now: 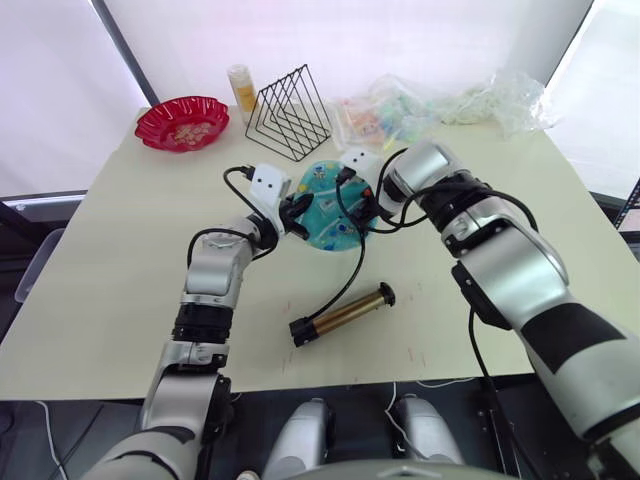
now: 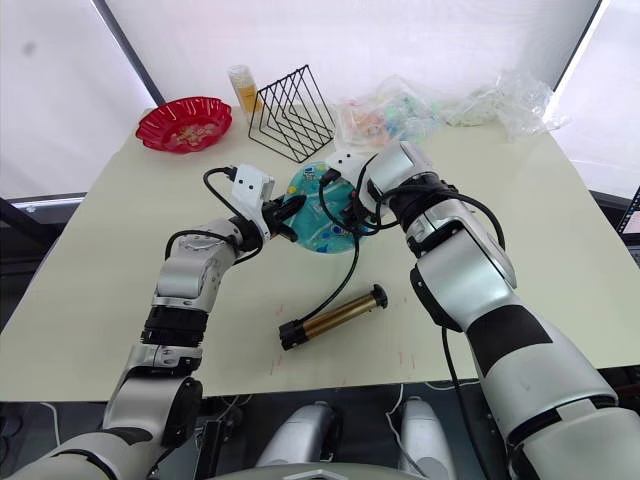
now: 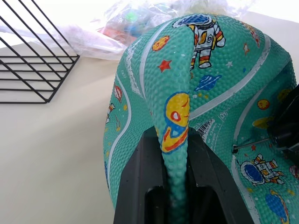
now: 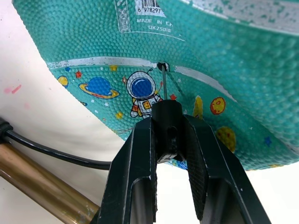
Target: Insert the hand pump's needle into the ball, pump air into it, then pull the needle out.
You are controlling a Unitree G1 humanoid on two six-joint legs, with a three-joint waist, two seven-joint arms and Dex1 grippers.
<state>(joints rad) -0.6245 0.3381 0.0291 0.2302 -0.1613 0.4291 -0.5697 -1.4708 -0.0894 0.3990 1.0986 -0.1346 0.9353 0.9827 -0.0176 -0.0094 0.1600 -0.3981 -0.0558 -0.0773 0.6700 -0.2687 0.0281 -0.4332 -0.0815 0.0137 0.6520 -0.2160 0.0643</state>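
Observation:
The ball (image 1: pixel 328 212) is a flat teal disc with cartoon space prints, held up above mid-table. My left gripper (image 1: pixel 298 213) is shut on a raised fold of its rim (image 3: pixel 175 116). My right gripper (image 4: pixel 167 122) is shut on the black fitting at the end of the hose. From that fitting the needle (image 4: pixel 163 84) points straight at the ball's valve hole (image 4: pixel 161 66), and its tip sits in the hole. The hand pump (image 1: pixel 345 312) lies on the table nearer to me, a bronze cylinder with its black hose (image 1: pixel 345 285) curving up to the right gripper.
A red scalloped bowl (image 1: pixel 182 122) sits at the far left. A black wire rack (image 1: pixel 290 112) and a yellow bottle (image 1: pixel 241 88) stand behind the ball. Crumpled plastic bags (image 1: pixel 450 100) lie along the table's (image 1: pixel 120 300) far right.

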